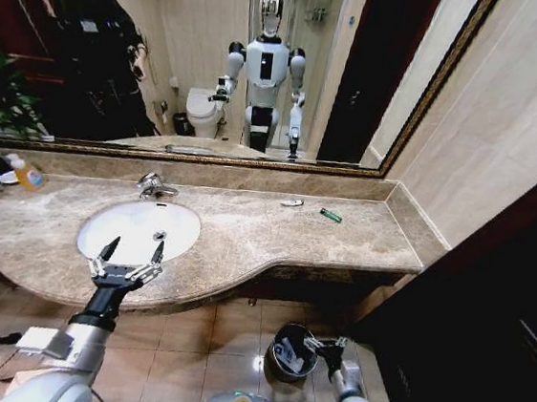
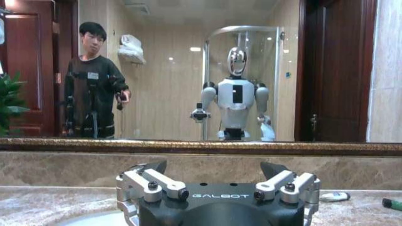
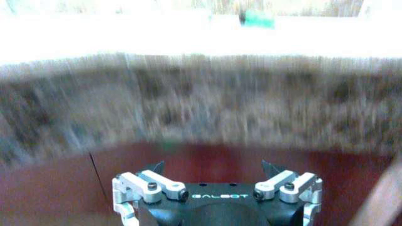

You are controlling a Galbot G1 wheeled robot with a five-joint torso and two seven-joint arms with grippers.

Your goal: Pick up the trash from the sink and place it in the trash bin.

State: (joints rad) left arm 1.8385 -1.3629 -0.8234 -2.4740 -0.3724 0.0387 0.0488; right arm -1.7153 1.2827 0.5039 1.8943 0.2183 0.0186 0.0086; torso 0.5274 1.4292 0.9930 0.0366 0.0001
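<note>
**A:** Head view first: where are the arms?

**B:** The left end effector (image 1: pixel 129 256) hangs over the front rim of the sink (image 1: pixel 113 218), fingers spread wide and holding nothing. The right end effector (image 1: pixel 324 344) is moving through the air in front of the bench, well above the floor; its fingers look parted too, and the right wrist view agrees, though that picture is smeared.

**A:** And the trash?

**B:** Two pieces lie on the bench (image 1: pixel 246 232) well right of the basin, near the back wall: a white sachet (image 1: pixel 291 202) and a small green tube (image 1: pixel 330 214), close together but apart. Pale items rest inside the bin; I cannot tell what they are.

**A:** Anything else on the bench?

**B:** A clear bottle of orange liquid (image 1: pixel 26 172) at the far left, and the chrome faucet (image 1: pixel 152 186) behind the basin.
</note>
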